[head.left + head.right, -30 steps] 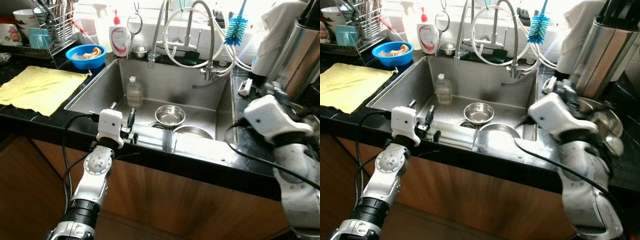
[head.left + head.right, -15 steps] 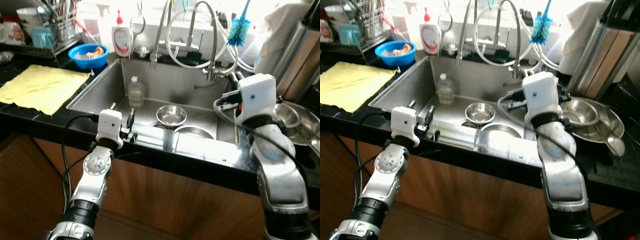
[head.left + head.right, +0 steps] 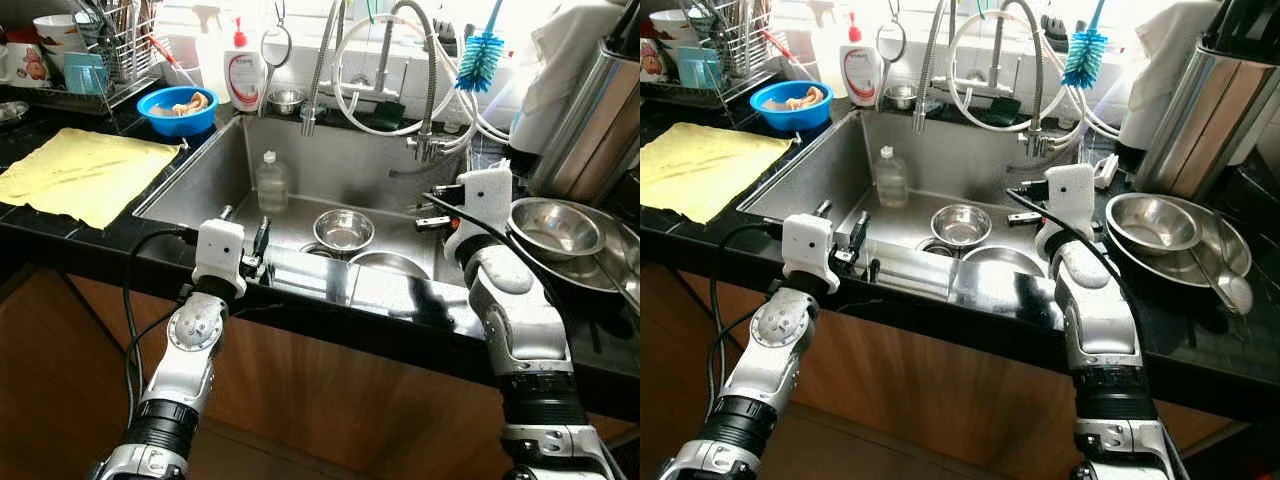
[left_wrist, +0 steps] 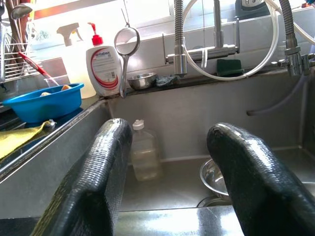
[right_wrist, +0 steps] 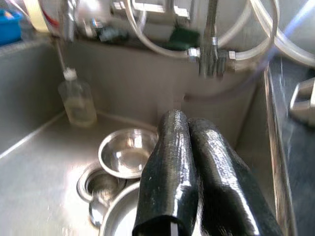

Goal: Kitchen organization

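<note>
While the left gripper [image 4: 170, 172] rests spread and empty at the sink [image 3: 200, 175] rim, the right gripper [image 5: 197, 172], pressed together and empty, partly hides a bowl [image 5: 125, 155].

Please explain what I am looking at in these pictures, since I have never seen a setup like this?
This is a humanoid robot at a kitchen sink. Two pictures come from its head, looking down; two from cameras on its wrists. The left gripper rests at the sink's front edge, fingers open, holding nothing. The right gripper reaches over the sink's right side, fingers shut, empty. In the sink are a small steel bowl and a plastic bottle. A yellow cloth lies on the counter, left.
</note>
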